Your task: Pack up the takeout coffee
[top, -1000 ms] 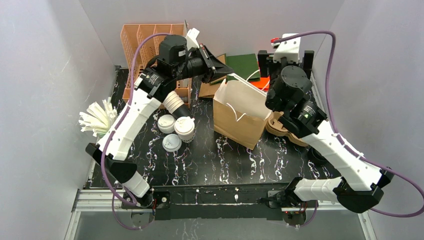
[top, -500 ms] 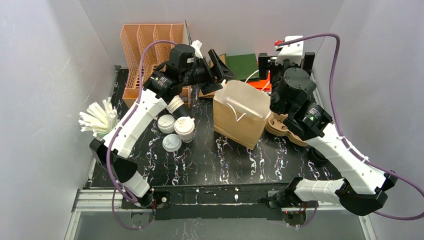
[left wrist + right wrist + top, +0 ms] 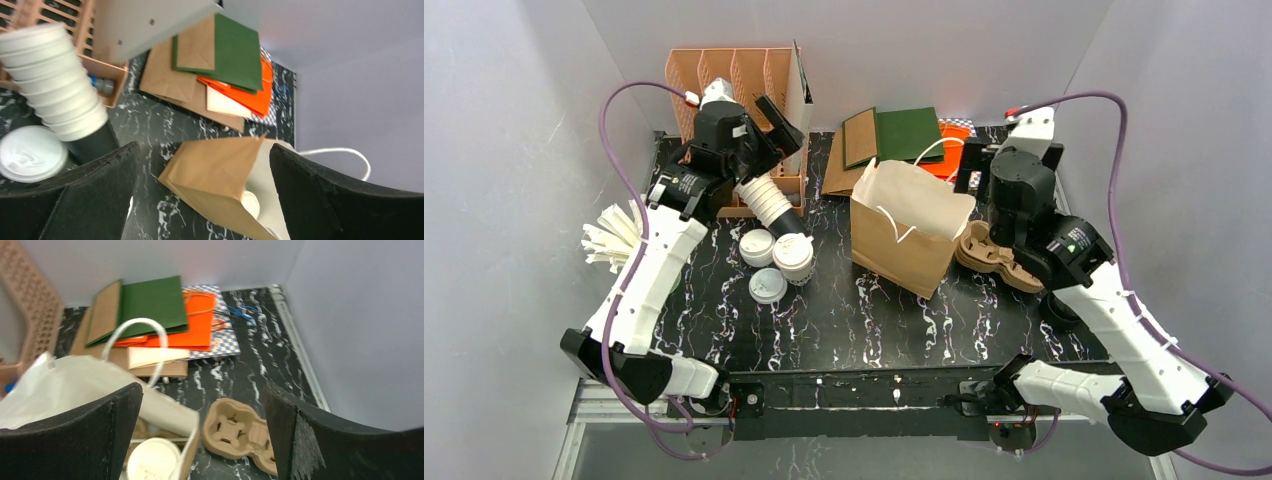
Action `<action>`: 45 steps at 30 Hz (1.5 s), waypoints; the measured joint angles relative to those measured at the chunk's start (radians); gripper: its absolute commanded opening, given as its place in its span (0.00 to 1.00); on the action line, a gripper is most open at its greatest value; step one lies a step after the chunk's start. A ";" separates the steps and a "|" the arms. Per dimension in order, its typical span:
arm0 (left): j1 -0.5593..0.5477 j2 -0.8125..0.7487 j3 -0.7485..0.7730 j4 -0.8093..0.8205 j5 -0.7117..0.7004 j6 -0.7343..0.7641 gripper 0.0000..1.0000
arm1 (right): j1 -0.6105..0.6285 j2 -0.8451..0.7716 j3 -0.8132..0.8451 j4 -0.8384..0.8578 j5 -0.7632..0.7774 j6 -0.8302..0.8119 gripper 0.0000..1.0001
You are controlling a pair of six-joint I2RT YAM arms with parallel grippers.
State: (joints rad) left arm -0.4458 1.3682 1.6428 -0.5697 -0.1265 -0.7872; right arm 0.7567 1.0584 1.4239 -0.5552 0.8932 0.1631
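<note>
Nearest the arm bases, a capped coffee cup (image 3: 794, 255) is standing on the bench (image 3: 844, 320) left of centre. Two more white-lidded rounds (image 3: 757, 247) are sitting just beside it, and from above I cannot tell whether those are cups or loose lids. To their right the brown paper bag (image 3: 904, 235) is standing open, and a lidded cup (image 3: 152, 460) is sitting inside it. The packing is looking partly done, with the bench cups left to go. A pulp cup carrier (image 3: 994, 255) is lying just beside the bag on its right.

Farther back, a tilted stack of lidless cups (image 3: 764, 200) is leaning out from the orange organizer (image 3: 724, 80). The left gripper (image 3: 202, 155) is hanging above that stack, spread wide and carrying nothing. The right gripper (image 3: 202, 390) is hovering past the bag's far right corner, also wide and empty. Flat folded bags (image 3: 894, 135) are lying at the far edge.

The step in hand seems to be going for the next cup. The left arm is sitting closest, so it would need to come down toward the near side, clear the stack, and straddle the capped cup's wall below the lid before lifting it over the bag's rim.
</note>
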 measured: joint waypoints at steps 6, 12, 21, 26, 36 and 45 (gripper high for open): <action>0.029 0.008 0.008 -0.048 -0.114 0.072 0.98 | -0.337 0.068 0.043 -0.141 -0.080 0.134 0.98; 0.063 -0.036 -0.098 -0.082 -0.210 0.138 0.98 | -0.608 0.088 -0.042 -0.209 -0.224 0.281 0.98; 0.104 -0.042 -0.407 0.053 -0.377 0.124 0.98 | -0.728 0.180 -0.407 -0.065 -0.348 0.382 0.98; 0.103 -0.032 -0.541 0.299 -0.392 0.267 0.98 | -0.725 0.192 -0.557 0.230 -0.406 0.297 0.98; 0.129 0.009 -0.842 0.724 -0.461 0.584 0.98 | -0.723 0.126 -1.054 1.033 -0.597 0.040 0.98; 0.218 0.116 -1.141 1.162 -0.430 0.728 0.98 | -0.724 0.309 -1.167 1.523 -0.718 -0.052 0.98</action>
State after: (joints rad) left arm -0.2276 1.4837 0.5018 0.5926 -0.5564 -0.0589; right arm 0.0330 1.3678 0.2565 0.9676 0.1753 0.1112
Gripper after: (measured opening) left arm 0.981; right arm 0.983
